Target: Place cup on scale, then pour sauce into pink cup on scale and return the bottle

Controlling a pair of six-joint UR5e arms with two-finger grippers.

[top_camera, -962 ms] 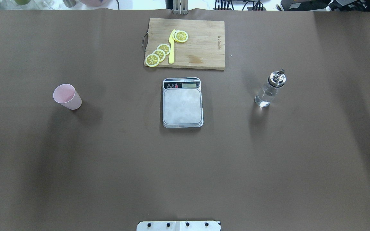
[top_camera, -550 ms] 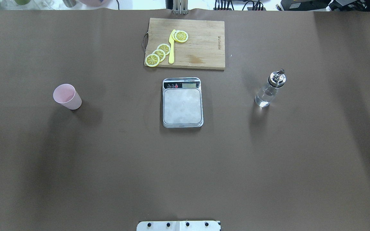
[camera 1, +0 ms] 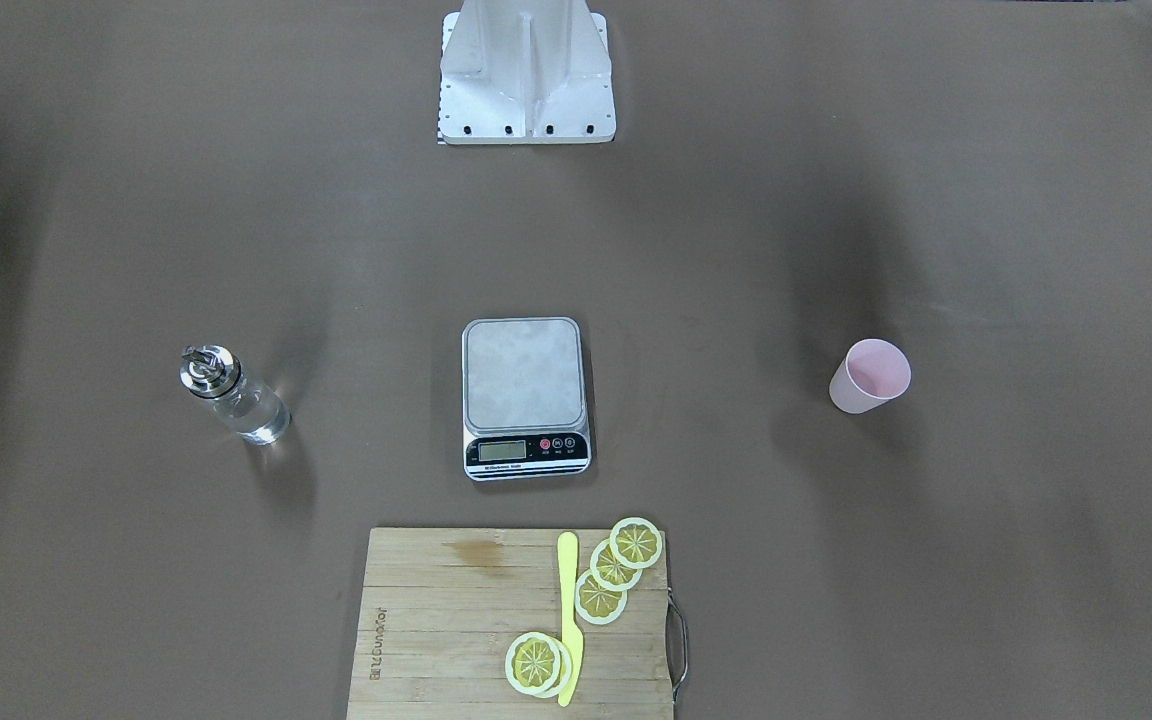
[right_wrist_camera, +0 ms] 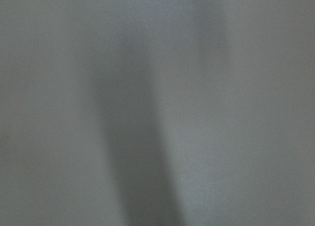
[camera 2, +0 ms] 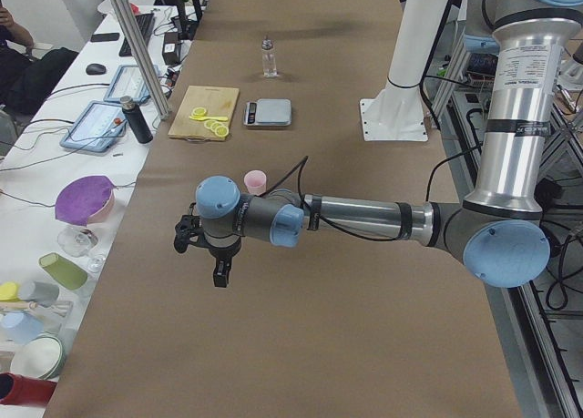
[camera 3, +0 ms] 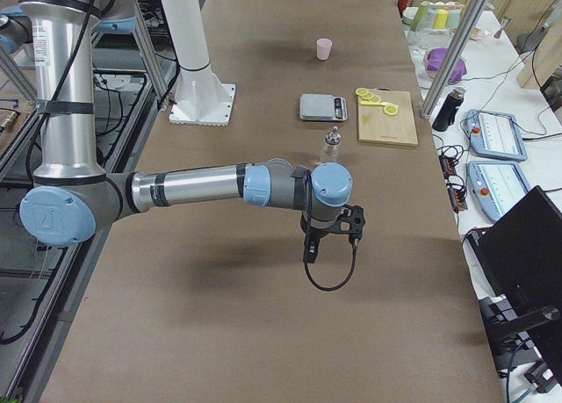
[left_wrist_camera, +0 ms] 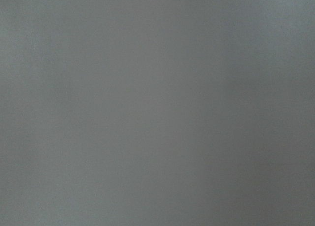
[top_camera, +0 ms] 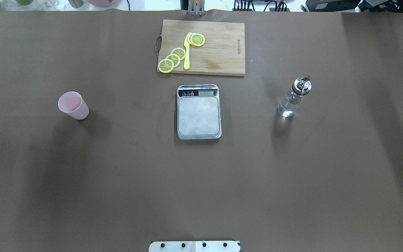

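The pink cup [top_camera: 72,105] stands upright on the brown counter [top_camera: 201,192] toward its left end, mouth up, well apart from the kitchen scale [top_camera: 198,112]. The scale sits in the middle of the counter, its silver platform bare and its black display panel turned to the far edge. The clear bottle [top_camera: 294,98] stands upright toward the right end, also well apart from the scale, with colourless sauce [top_camera: 287,106] in its lower part and a shiny metal pourer on top.

Just beyond the scale, at the far edge, lies a wooden cutting board [top_camera: 222,52] carrying lemon slices [top_camera: 172,59] and a yellow knife [top_camera: 187,52].

The left pincer [camera 2: 204,245] hangs over the left end of the counter, apart from the cup. The right pincer [camera 3: 334,230] hangs over the right end, apart from the bottle. Both show only in the side views, so I cannot tell whether either is spread or pressed together. Both wrist views give only blurred counter surface.
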